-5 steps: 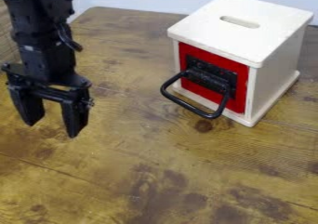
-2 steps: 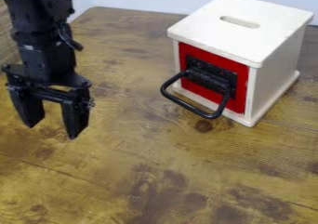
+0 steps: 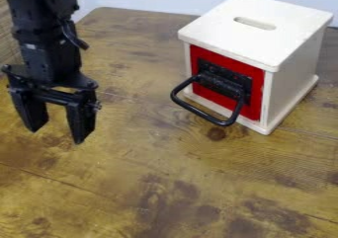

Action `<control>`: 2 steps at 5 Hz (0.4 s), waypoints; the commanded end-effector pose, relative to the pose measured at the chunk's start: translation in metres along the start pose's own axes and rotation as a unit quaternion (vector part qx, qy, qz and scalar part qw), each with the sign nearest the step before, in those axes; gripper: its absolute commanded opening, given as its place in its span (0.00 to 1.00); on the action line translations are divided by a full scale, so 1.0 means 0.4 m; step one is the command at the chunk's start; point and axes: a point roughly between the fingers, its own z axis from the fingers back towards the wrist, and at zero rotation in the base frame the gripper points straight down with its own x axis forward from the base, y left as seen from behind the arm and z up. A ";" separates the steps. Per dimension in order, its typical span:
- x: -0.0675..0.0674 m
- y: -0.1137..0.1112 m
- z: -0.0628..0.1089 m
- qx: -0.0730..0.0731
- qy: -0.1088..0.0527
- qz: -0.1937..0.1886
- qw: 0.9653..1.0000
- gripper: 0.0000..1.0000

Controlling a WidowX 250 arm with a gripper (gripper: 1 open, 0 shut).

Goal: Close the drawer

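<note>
The drawer (image 3: pixel 219 87) shows a red square front with a black loop handle (image 3: pixel 205 104) hanging forward and down. It sits in a pale cream wooden cube box (image 3: pixel 260 46) with a slot on top, at the upper right of the table. The red front looks about level with the box face; whether it stands out a little I cannot tell. My black gripper (image 3: pixel 53 126) hangs at the left, well apart from the handle. It is open, fingers pointing down, nothing between them.
The worn brown wooden table (image 3: pixel 158 193) stretches across the foreground and between the gripper and the box. Its far edge runs behind the box, against a pale wall.
The gripper has risen slightly and stays open. The drawer and box have not moved.
</note>
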 end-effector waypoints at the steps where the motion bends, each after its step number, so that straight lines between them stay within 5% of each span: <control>1: 0.006 0.000 0.053 -0.001 -0.039 0.002 0.999 1.00; 2: 0.004 0.001 0.049 0.000 -0.037 0.003 0.999 1.00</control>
